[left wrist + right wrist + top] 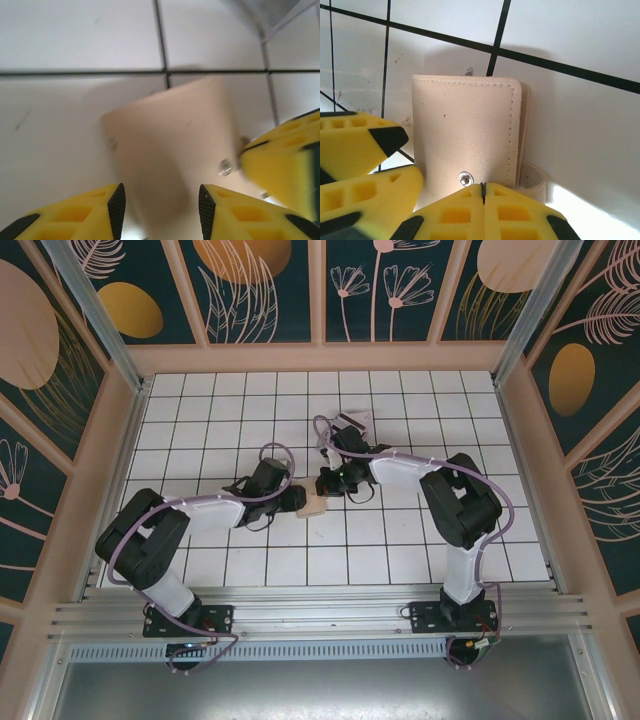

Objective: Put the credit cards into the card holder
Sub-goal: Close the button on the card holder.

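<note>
The left pincer (162, 207) and right pincer (482, 199) have yellow lattice-hollowed fingers (90, 212) tipped with black pads (117, 202). Behind each pincer, the left arm (215, 512) and right arm (400, 468) are white shells between black joints, looped by lilac cable (318, 428)

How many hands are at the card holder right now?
2. The right hand is shut on the card holder at the edge beside its snap. The left hand straddles another edge, though whether it grips is unclear.
</note>
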Action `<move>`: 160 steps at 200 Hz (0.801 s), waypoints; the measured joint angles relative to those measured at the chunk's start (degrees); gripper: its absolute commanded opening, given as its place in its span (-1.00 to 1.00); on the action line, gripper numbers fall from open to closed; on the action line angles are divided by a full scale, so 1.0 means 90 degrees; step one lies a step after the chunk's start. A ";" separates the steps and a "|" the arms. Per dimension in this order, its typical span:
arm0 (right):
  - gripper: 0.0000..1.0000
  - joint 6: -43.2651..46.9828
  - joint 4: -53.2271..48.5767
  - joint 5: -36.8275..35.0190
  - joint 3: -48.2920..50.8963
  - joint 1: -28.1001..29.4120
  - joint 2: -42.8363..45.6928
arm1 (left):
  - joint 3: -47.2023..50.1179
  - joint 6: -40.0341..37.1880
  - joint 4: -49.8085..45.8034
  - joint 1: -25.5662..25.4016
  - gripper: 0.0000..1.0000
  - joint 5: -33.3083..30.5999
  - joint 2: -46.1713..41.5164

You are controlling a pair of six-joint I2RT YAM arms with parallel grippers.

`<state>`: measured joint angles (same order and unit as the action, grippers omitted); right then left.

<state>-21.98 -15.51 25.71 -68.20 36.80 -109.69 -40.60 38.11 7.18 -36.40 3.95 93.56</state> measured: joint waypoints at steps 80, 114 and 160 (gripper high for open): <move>-0.93 -0.0027 0.0012 0.0119 -0.0027 -0.0202 0.0002 | -0.0452 0.0073 0.0311 0.0012 -0.35 0.0012 0.0549; -0.94 -0.0049 -0.0109 0.0117 -0.0148 -0.0223 0.0002 | -0.0466 0.0032 0.0447 0.0012 -0.40 0.0063 0.0600; -0.94 -0.0119 -0.0102 0.0078 -0.0155 -0.0294 0.0002 | -0.0466 0.0034 0.0583 0.0012 -0.41 0.0175 0.0658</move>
<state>-23.05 -16.43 26.41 -69.60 34.15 -109.67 -44.80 38.41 12.43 -36.29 5.52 99.48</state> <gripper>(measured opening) 0.067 0.294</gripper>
